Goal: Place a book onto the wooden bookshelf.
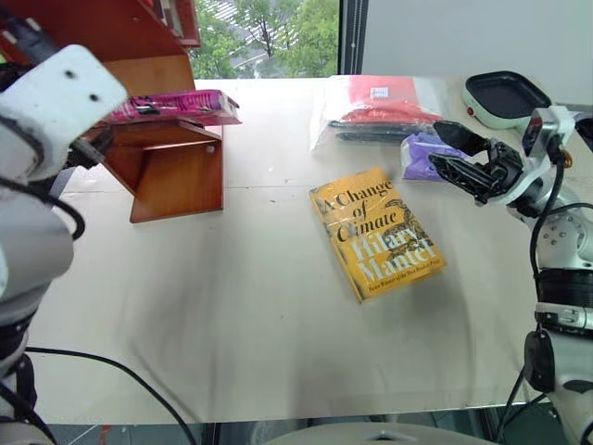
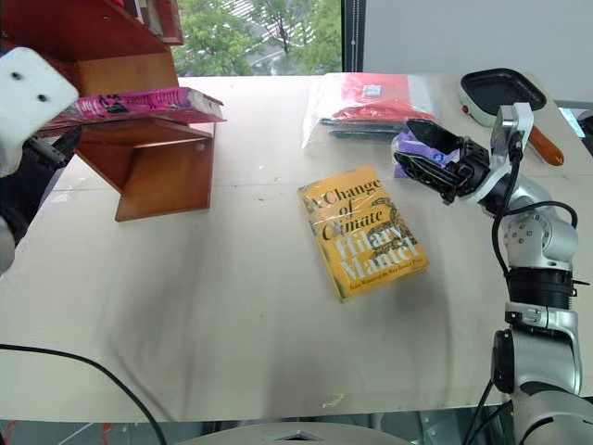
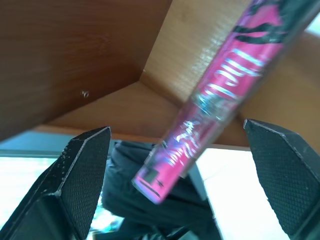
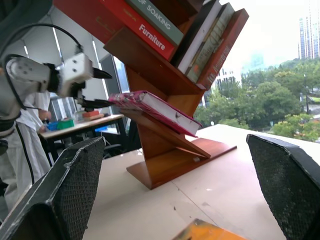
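The pink book (image 1: 176,107) lies flat on a slanted board of the wooden bookshelf (image 1: 176,176) at the table's far left, one end jutting past the board toward my left gripper (image 1: 91,144). In the left wrist view that end of the book (image 3: 220,95) sits between the wide-open fingers (image 3: 85,170) and touches neither. My left gripper (image 4: 102,89) is level with the book (image 4: 155,107). Over the right side of the table my right gripper (image 2: 408,142) hangs open and holds nothing, pointing toward the bookshelf (image 4: 170,155).
A yellow-orange book (image 1: 375,232) lies flat mid-table. Behind it are a clear bag of red items (image 1: 380,107), a purple object (image 1: 422,153) and a black pan (image 1: 505,93). Several books (image 4: 150,25) fill the upper shelves. A person in white (image 4: 20,150) stands beyond the table.
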